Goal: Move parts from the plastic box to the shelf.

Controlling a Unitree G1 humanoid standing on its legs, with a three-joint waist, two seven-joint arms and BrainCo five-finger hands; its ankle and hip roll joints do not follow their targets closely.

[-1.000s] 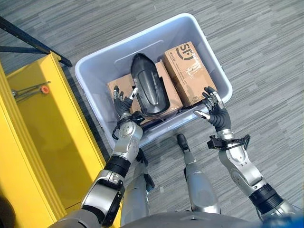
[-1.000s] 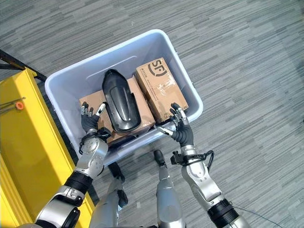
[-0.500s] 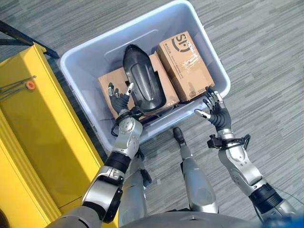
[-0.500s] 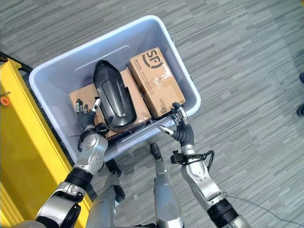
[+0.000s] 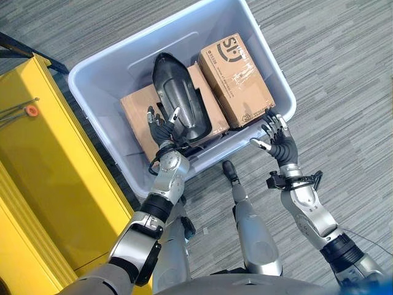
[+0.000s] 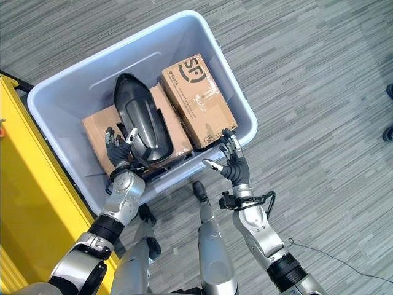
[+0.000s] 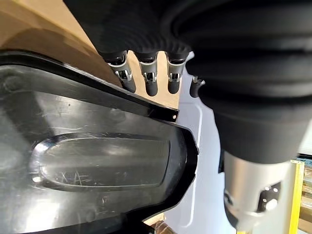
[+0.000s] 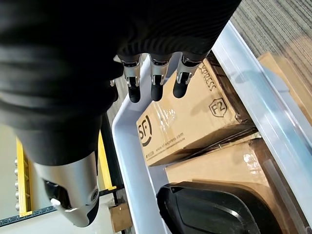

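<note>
Lying lengthwise in the box [image 5: 92, 67], the black shell [image 5: 179, 106] has the open left hand hovering at its near end; the open right hand [image 5: 276, 141] is farther off, by the rim.

— What colour is the plastic box [image 5: 98, 80]?
— Pale blue-grey, slightly see-through at the rim. Inside it lies a glossy black part [image 5: 179, 106] with faint scratch marks, resting on plain brown cardboard [image 5: 136, 114].
— And the other carton?
— The cardboard box [image 5: 236, 78] is the same tan brown, with black print and a strip of clear shiny tape along its top.
— The shelf?
— The shelf [image 5: 43, 153] is bright yellow, with a small orange ring [image 5: 27, 111] on it.
— The floor?
— The floor [image 5: 344, 80] is carpet in narrow grey stripes, light and dark mixed.
— The hands?
— Left robot hand [image 5: 162, 126] and right robot hand [image 5: 277, 139]: silver fingers, dark tips, black ribbed covers.
</note>
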